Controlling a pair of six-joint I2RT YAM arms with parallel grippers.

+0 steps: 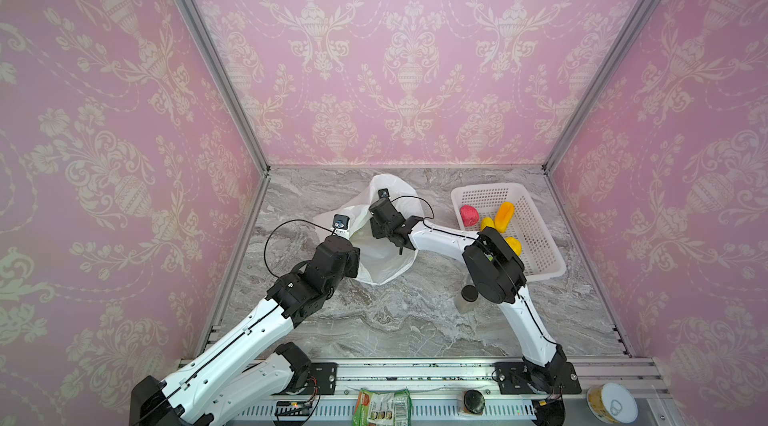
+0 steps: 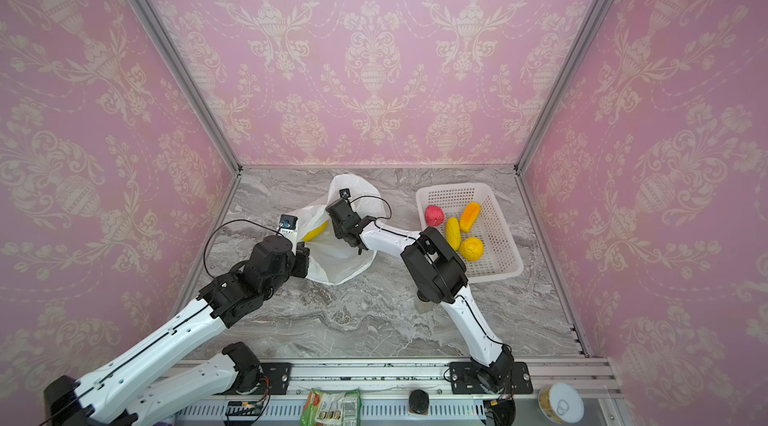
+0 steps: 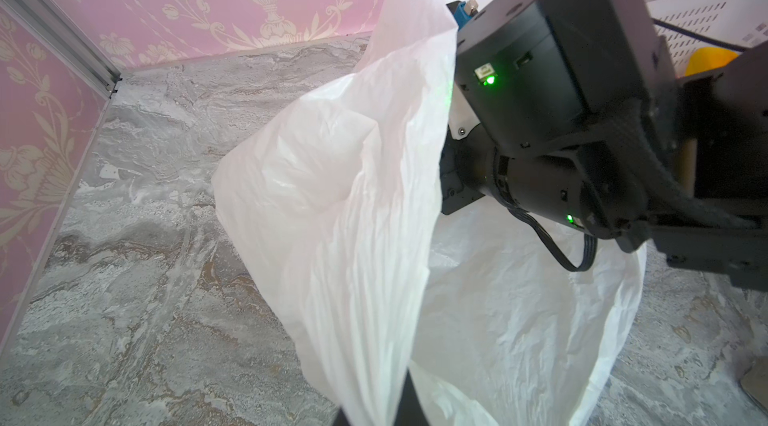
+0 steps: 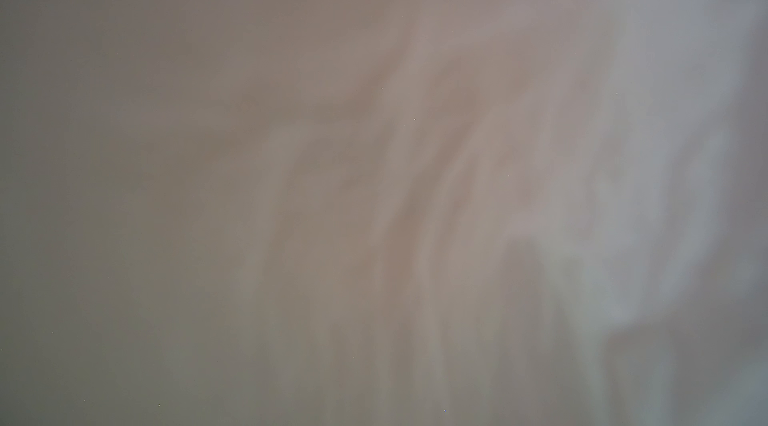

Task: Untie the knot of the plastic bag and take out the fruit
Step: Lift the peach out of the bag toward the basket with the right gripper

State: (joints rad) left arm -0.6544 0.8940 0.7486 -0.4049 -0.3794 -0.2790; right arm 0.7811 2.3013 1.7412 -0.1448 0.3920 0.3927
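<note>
The white plastic bag (image 1: 382,266) lies open at the back middle of the marble table. My left gripper (image 3: 374,415) is shut on the bag's near edge and holds it up. My right gripper's black body (image 2: 343,216) reaches into the bag's mouth; its fingers are hidden by plastic, and the right wrist view shows only blurred bag film (image 4: 415,195). One yellow fruit (image 2: 316,230) shows inside the bag. A pink-red fruit (image 2: 434,215), an orange one (image 2: 470,216), a yellow oblong (image 2: 453,233) and a yellow round one (image 2: 471,248) lie in the basket. The knot is not in view.
The white perforated basket (image 1: 536,262) stands at the back right, near the right wall. A small jar with a black lid (image 1: 468,297) stands beside the right arm. A green packet (image 1: 380,407), another black-lidded jar (image 1: 473,401) and a tin can (image 1: 611,403) lie on the front rail.
</note>
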